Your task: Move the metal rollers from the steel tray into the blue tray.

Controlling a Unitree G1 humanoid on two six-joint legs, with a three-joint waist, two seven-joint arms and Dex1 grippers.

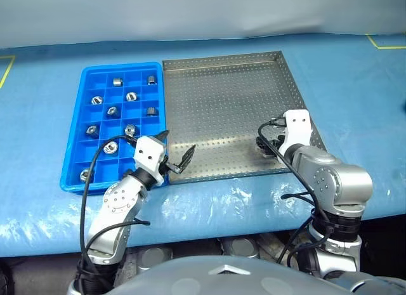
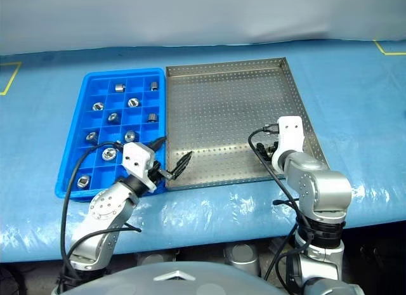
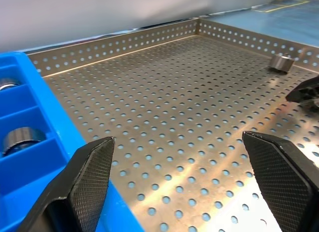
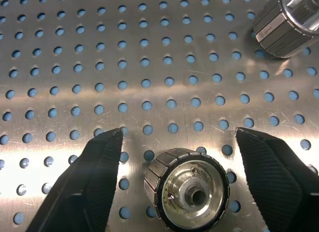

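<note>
Item one, far left: I see the bright blue plastic tray (image 1: 81, 114) of square compartments, holding ten small shiny metal rollers (image 1: 131, 96).

Item two: my left gripper (image 1: 176, 150) hangs over the seam between the blue tray and the grey perforated steel tray (image 1: 219, 98), fingers spread wide, nothing in them.

Item three, right: my right gripper (image 4: 177, 184) points down into the steel tray's near right corner, fingers (image 4: 87, 184) apart either side of one ribbed roller (image 4: 187, 189), not touching it. A second roller (image 4: 284, 22) lies near.

Table (image 1: 355, 66) w/ blue plastic sheet, yellow tape marks (image 1: 386, 44) at far corners; plain pale wall (image 1: 203, 9) behind.
</note>
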